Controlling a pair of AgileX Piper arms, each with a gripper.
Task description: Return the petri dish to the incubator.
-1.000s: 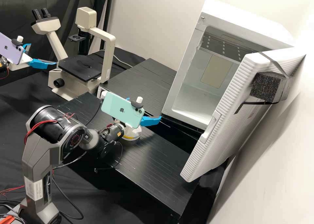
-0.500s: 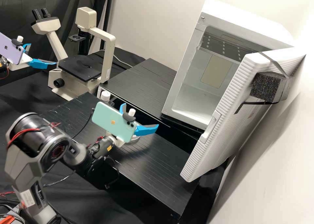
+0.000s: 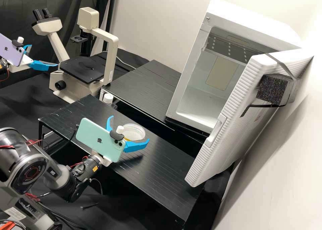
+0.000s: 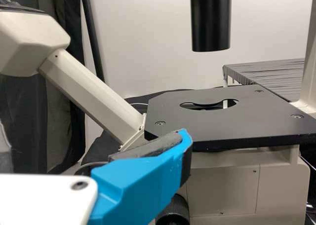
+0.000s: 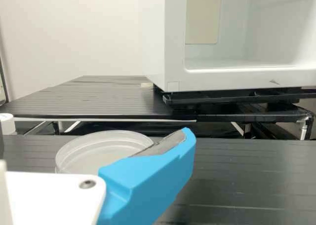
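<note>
In the high view the right gripper (image 3: pixel 130 128) stands open at the front black table, a finger to either side of the round clear petri dish (image 3: pixel 135 131). The dish lies flat with a yellowish edge; contact with the fingers cannot be told. One blue finger of the right gripper (image 5: pixel 148 178) partly covers the dish (image 5: pixel 101 148) in the right wrist view. Over at the microscope, the left gripper (image 3: pixel 43 55) is open and holds nothing; the left wrist view shows one finger of the left gripper (image 4: pixel 143 183). The white incubator (image 3: pixel 182 85) has its door (image 3: pixel 231 122) swung open.
The microscope (image 3: pixel 82 69) with its black stage (image 4: pixel 222 124) stands at the back left. Behind the front table (image 3: pixel 161 166) is a second black table (image 3: pixel 144 85), across a dark gap. A white-capped bottle (image 3: pixel 108 98) stands by that gap.
The right arm has drawn back toward the lower left, so more of the dish shows. Its fingers remain open. The left arm and incubator door have not moved.
</note>
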